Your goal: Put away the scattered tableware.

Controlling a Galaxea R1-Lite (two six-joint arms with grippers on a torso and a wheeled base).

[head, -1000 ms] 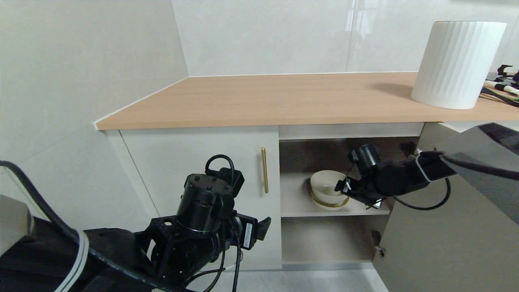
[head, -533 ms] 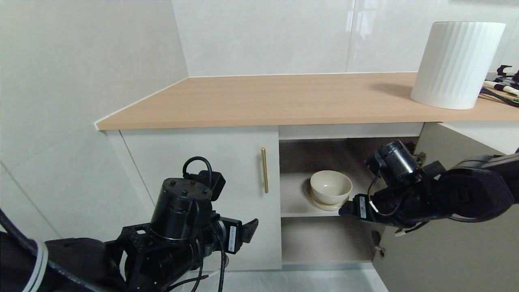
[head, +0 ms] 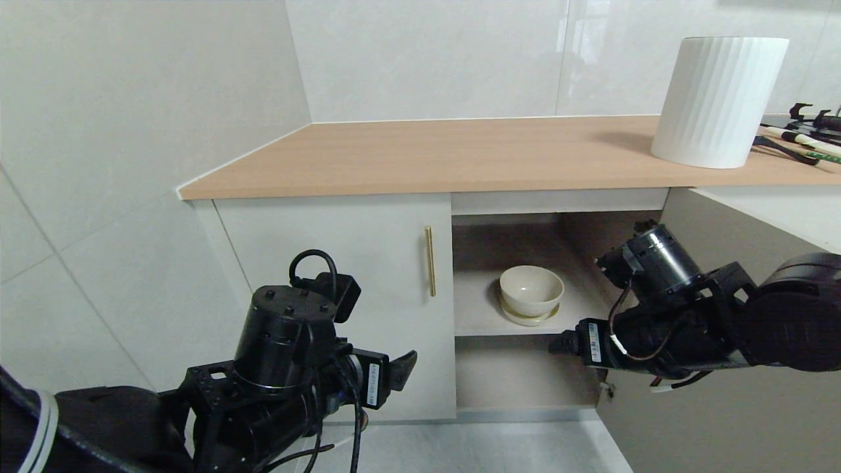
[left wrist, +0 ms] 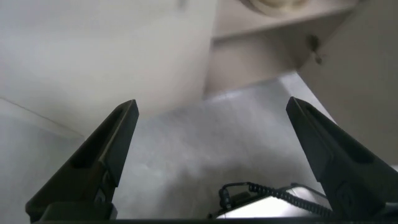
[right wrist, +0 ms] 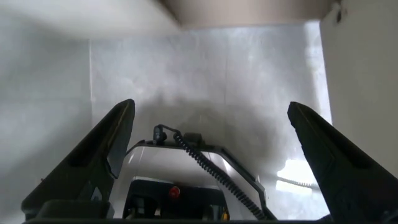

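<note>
A cream bowl (head: 531,289) sits upright on a small plate (head: 529,318) on the upper shelf of the open cabinet (head: 578,309); its rim also shows in the left wrist view as the bowl (left wrist: 273,5). My right gripper (head: 562,343) hangs just outside the cabinet, below and to the right of the bowl, apart from it. In its own view the right gripper (right wrist: 217,149) is open and holds nothing, facing the floor. My left gripper (head: 397,369) stays low in front of the closed left door; the left gripper (left wrist: 211,155) is open and holds nothing.
A tall white ribbed container (head: 717,98) stands on the wooden countertop (head: 427,157), with utensils (head: 798,136) beyond it. The left door has a gold handle (head: 429,261). The open right door (head: 723,420) stands behind my right arm. A lower shelf (head: 519,384) lies under the bowl.
My right gripper has drawn back out of the cabinet, away from the bowl, and risen higher. My left arm shifted left. The camera has moved a little.
</note>
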